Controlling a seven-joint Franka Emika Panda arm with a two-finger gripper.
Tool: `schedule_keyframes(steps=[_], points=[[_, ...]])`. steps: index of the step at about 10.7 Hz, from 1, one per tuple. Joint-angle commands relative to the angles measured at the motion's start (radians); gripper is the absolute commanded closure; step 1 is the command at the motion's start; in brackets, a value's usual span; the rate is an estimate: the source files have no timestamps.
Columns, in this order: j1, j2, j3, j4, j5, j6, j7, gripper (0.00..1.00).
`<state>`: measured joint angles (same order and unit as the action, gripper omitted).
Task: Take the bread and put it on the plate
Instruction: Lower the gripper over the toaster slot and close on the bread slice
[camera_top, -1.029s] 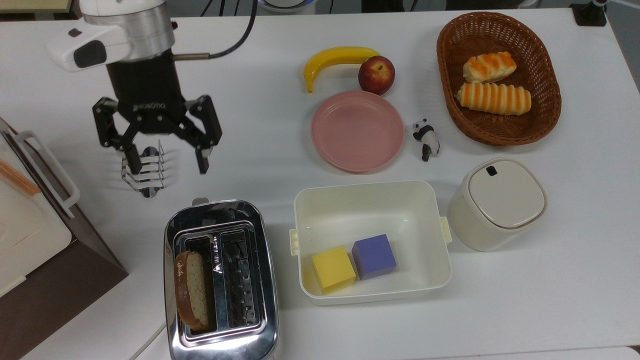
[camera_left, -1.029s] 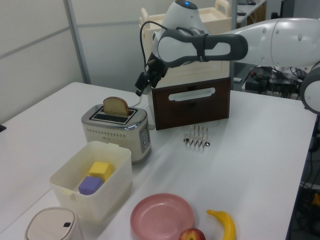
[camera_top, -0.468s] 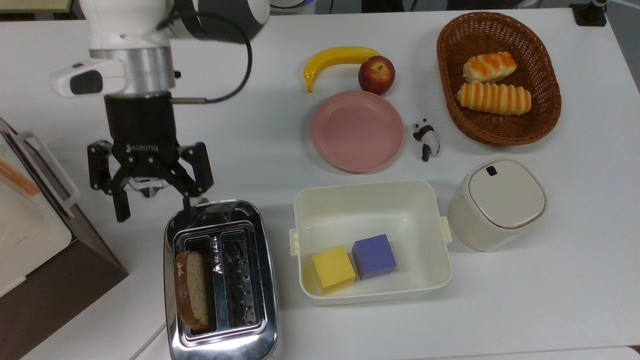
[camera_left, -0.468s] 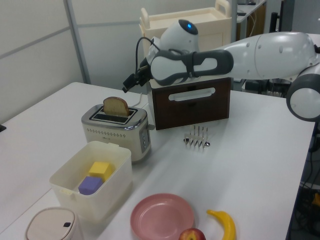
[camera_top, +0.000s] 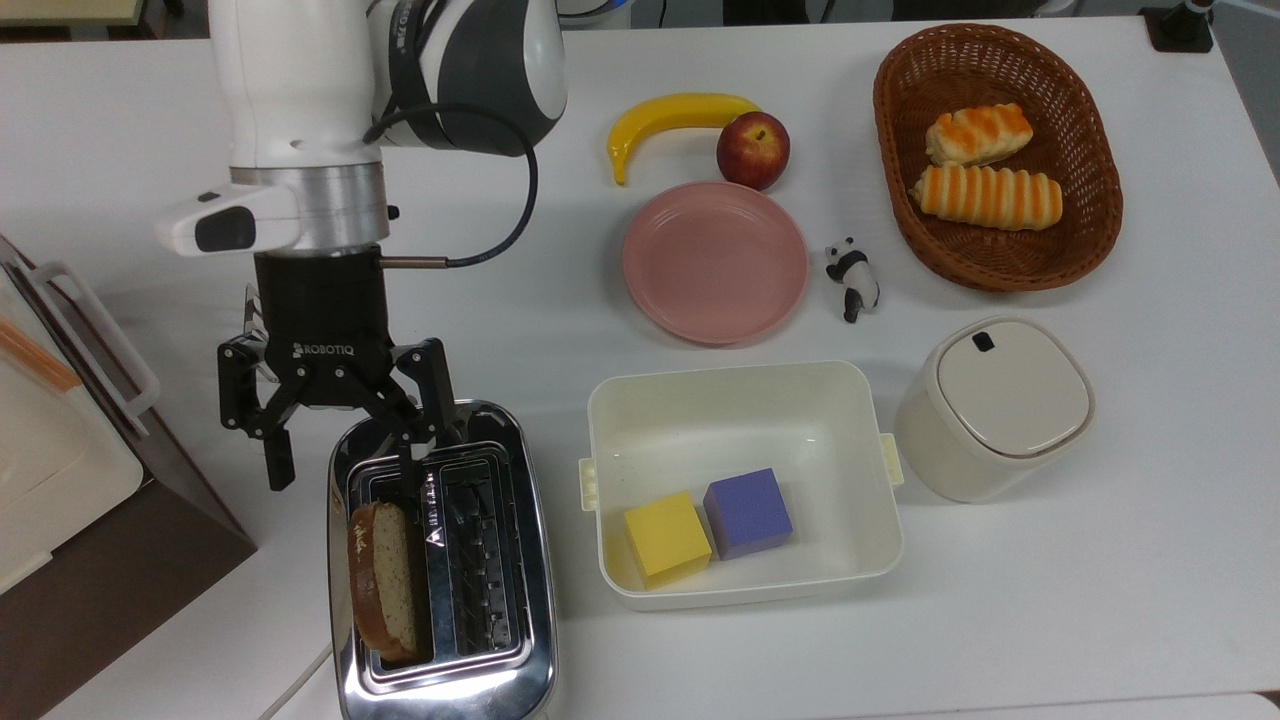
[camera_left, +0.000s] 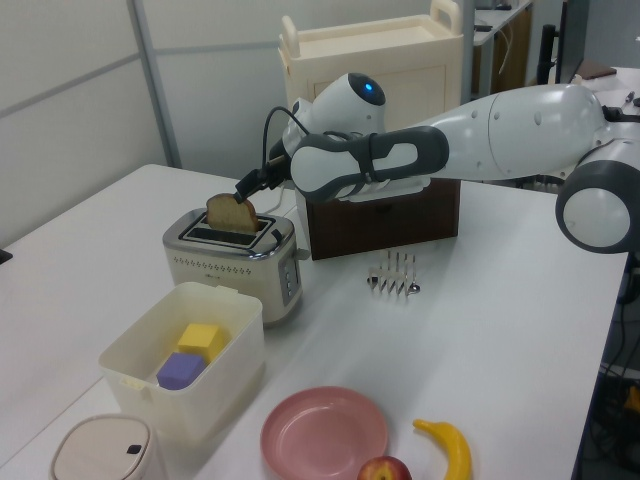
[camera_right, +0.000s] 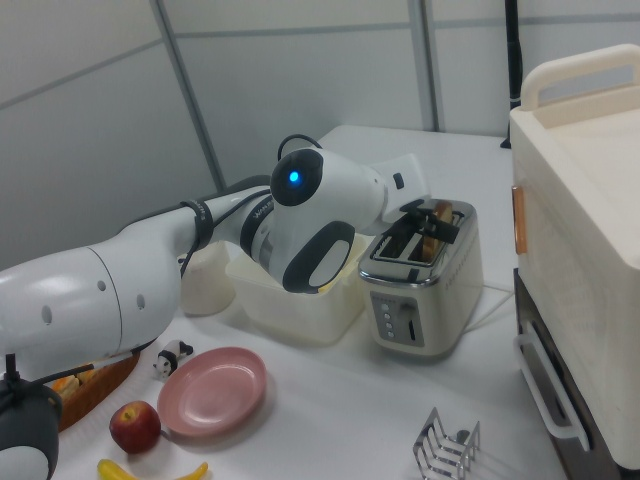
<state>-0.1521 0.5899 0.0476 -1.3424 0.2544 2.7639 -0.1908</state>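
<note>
Hovering gripper (camera_top: 340, 468): fingers spread wide, holding nothing, above the toaster's (camera_top: 441, 560) back rim.
Bread (camera_top: 384, 581): upright in the top view's left slot.
Plate (camera_top: 714, 261): bare, apple, panda figure and tub close around it.

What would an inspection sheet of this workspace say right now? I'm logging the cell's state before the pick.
Surface: white table, no spills seen.
Job's things: bread upright in a slot of the toaster; plate bare.
Clutter: tub holding a yellow cube and a purple cube; basket with two rolls; banana; apple; panda figure; lidded canister; toast rack.
Gripper: gripper open, above the toaster's end near the bread.
Cables: black cable looping from the wrist.
Surroundings: brown cabinet.
</note>
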Motion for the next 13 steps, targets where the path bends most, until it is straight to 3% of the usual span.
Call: schedule_keyframes(steps=[1,3,5,8,10,12,13], points=[[0.016,0.010,-0.002,-0.012,0.006,0.026,-0.016,0.10],[0.017,0.017,-0.002,-0.009,0.006,0.026,-0.018,0.28],[0.017,0.018,0.000,-0.009,0.006,0.026,-0.018,0.59],[0.017,0.016,0.000,-0.009,0.006,0.026,-0.018,0.86],[0.016,0.016,0.000,-0.009,0.006,0.026,-0.018,0.88],[0.014,0.014,0.000,-0.006,0.006,0.026,-0.018,1.00],[0.014,0.013,0.000,-0.006,0.006,0.028,-0.018,1.00]])
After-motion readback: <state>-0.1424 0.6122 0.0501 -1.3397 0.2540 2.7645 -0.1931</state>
